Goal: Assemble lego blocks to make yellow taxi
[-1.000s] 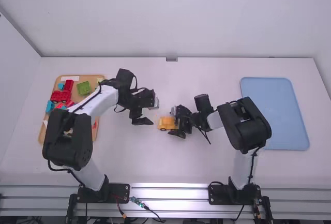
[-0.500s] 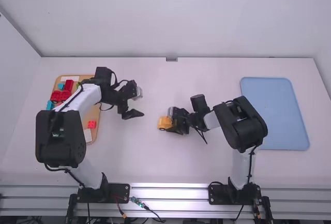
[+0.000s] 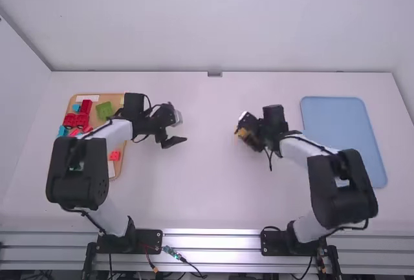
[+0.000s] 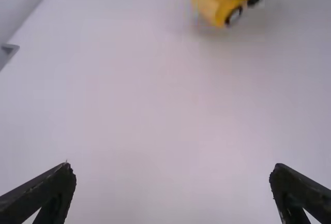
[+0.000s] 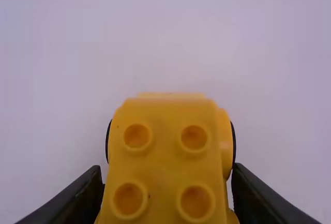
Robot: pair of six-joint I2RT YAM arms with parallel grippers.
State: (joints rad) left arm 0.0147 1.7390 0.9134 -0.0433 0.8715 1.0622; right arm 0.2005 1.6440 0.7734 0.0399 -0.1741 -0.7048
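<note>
Right claw aloft with taxi

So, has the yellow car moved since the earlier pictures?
Yes. Held in the right gripper, the yellow car has moved rightward and farther up the high view, closer to the blue tray.

Yellow-orange boxy plastic brick car: studs in two-by-two pattern, same yellow, centres darker amber; round wheel black, hub pale. Flat rectangular tray: plain light blue. Tan rectangular tray: plastic blocks red, green, teal. Smooth table: white, unpatterned.
</note>
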